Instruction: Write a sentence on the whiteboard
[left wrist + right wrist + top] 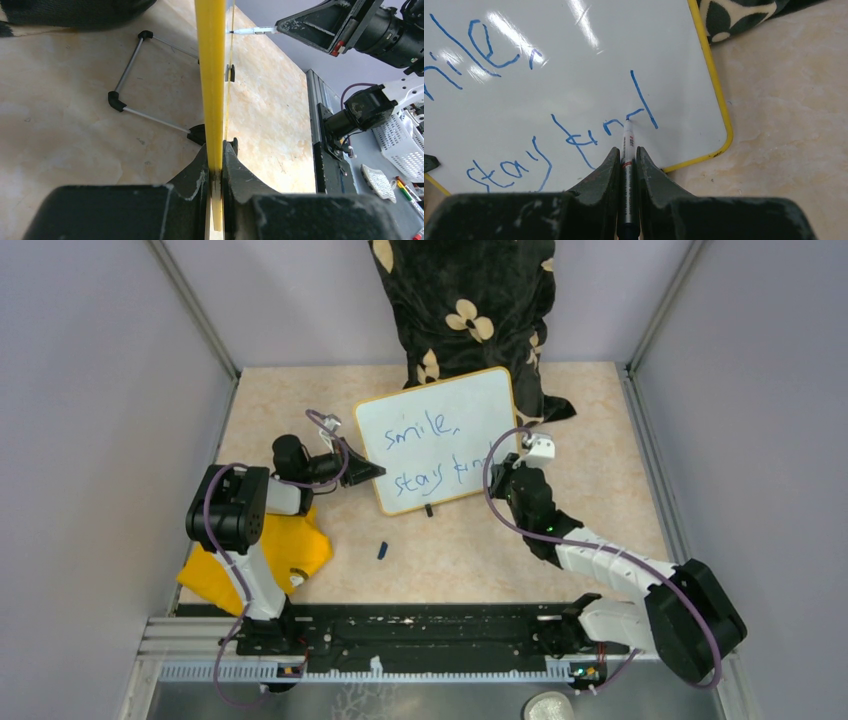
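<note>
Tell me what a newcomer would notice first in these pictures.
The whiteboard, propped at the table's centre, bears blue writing. The right arm's fingers hold a marker at its last word, while the left fingers clamp its yellow edge. A yellow cloth lies by the left arm.

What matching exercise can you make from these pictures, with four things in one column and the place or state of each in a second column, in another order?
Things:
1. left gripper
2. right gripper
3. yellow cloth
4. small blue object

Places or states:
A. lies on the table in front of the whiteboard
B. shut on the marker
C. lies partly under the left arm
D. shut on the whiteboard's yellow rim

Pairs: 1-D, 2-B, 3-C, 4-A.
</note>
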`<act>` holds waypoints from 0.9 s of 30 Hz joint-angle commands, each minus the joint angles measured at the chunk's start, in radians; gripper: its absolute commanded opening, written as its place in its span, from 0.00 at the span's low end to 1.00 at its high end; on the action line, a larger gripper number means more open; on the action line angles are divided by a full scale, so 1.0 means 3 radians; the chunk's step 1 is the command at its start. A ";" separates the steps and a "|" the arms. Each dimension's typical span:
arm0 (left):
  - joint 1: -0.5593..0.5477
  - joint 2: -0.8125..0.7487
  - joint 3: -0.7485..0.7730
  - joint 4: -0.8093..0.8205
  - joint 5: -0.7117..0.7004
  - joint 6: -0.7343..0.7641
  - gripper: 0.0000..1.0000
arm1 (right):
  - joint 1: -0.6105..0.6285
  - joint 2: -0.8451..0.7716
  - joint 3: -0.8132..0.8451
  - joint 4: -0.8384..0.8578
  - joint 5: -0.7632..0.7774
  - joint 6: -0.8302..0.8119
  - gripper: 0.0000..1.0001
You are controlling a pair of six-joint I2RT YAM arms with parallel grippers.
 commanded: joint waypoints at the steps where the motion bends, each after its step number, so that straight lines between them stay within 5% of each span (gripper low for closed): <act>1: -0.0037 0.0136 -0.0010 -0.0317 -0.0217 0.0269 0.00 | -0.0037 -0.0061 -0.0109 0.0005 -0.0043 0.0089 0.00; 27: -0.0042 0.0133 -0.0010 -0.0328 -0.0215 0.0274 0.00 | -0.0072 -0.0224 -0.0089 -0.0131 0.0388 0.0052 0.00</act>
